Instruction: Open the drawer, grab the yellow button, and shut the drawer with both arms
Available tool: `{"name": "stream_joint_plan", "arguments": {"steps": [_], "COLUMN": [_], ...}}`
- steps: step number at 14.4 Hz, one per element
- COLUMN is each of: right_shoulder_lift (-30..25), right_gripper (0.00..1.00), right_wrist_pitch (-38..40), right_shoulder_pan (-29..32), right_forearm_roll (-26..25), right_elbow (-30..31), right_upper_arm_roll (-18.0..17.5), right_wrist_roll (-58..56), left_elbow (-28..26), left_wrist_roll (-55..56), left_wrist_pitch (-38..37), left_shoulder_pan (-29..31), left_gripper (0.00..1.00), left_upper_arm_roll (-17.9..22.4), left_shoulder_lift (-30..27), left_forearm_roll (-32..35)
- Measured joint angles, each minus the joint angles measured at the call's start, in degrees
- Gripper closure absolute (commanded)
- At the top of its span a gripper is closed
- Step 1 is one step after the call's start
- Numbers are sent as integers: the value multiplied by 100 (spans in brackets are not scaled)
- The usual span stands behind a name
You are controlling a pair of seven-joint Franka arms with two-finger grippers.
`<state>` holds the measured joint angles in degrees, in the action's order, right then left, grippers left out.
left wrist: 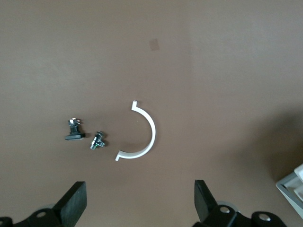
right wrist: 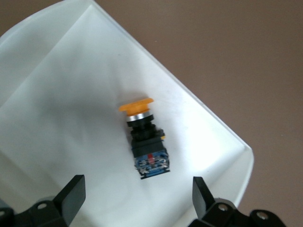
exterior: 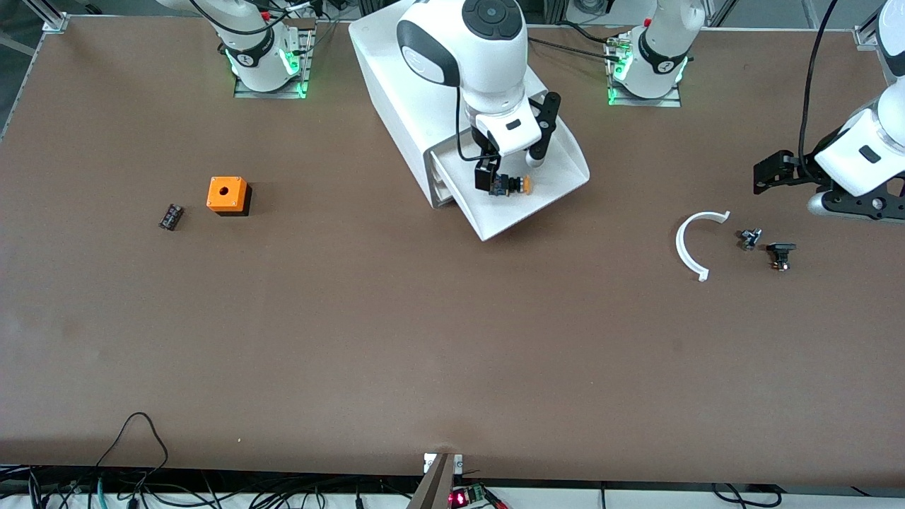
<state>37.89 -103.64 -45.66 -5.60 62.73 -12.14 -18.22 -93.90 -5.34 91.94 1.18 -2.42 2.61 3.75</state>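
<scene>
The drawer [exterior: 558, 185] stands pulled out, and the button [right wrist: 144, 139] lies on its floor, directly beneath the right gripper [right wrist: 135, 196], whose fingers are spread apart. The left gripper [left wrist: 137, 203] waits, fingers spread, over the table [exterior: 396, 339].

Even overhead light, soft shadows; drawer [right wrist: 71, 94] glares white; wrist views slightly soft.

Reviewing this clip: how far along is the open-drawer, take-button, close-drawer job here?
Done: the drawer is pulled open. In hand: the right pincer hangs open over the button, which lies on the drawer floor, ungrasped. The left pincer waits open above the white arc piece. Left: grasp the button, lift it out, close the drawer.
</scene>
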Motion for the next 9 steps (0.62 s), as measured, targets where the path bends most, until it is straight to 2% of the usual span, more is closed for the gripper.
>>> {"name": "stream_joint_plan", "arguments": {"steps": [9], "right_shoulder_lift": [321], "right_gripper": [0], "right_wrist_pitch": [-49], "right_shoulder_pan": [35], "right_forearm_roll": [-118], "right_elbow": [-6], "right_upper_arm_roll": [-39], "right_wrist_roll": [-528], "left_elbow": [93], "left_wrist_roll": [1006], "left_wrist_pitch": [113], "left_shoulder_pan": [-63], "left_gripper": [0], "left_upper_arm_roll": [-68], "left_shoulder_lift": [37], "left_forearm_roll": [17]}}
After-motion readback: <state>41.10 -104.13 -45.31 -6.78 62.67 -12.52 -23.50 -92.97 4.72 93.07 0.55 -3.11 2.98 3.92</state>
